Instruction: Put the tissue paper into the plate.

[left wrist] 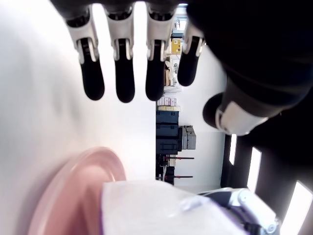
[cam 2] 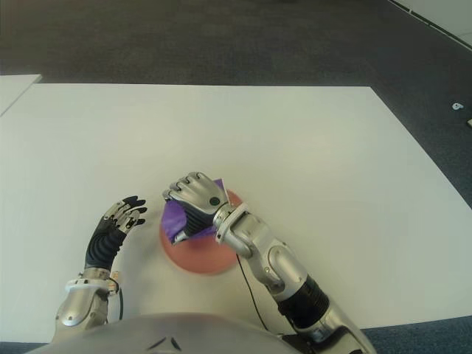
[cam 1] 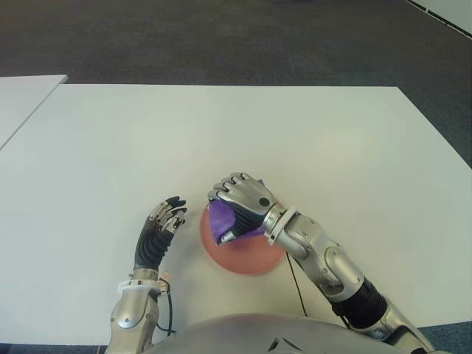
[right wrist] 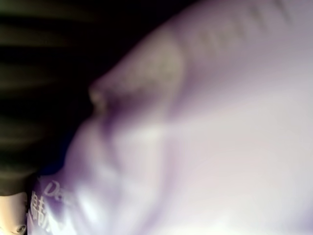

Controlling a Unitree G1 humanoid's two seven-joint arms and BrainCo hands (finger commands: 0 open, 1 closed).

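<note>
Purple tissue paper [cam 1: 220,221] clenched in right robot hand [cam 1: 237,203], fingers curled round pack, held over pink plate [cam 1: 247,258] at its far-left part. Plate on white table [cam 1: 310,147], near front edge. Left robot hand [cam 1: 158,228] just left of plate, fingers [left wrist: 124,73] extended, holding nothing.

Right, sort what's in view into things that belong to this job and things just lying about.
Part of the job:
- purple tissue pack, gripped in the right hand over the plate
- pink plate

Just there:
- left hand, open, left of the plate, holding nothing
- white table
- dark carpet floor
</note>
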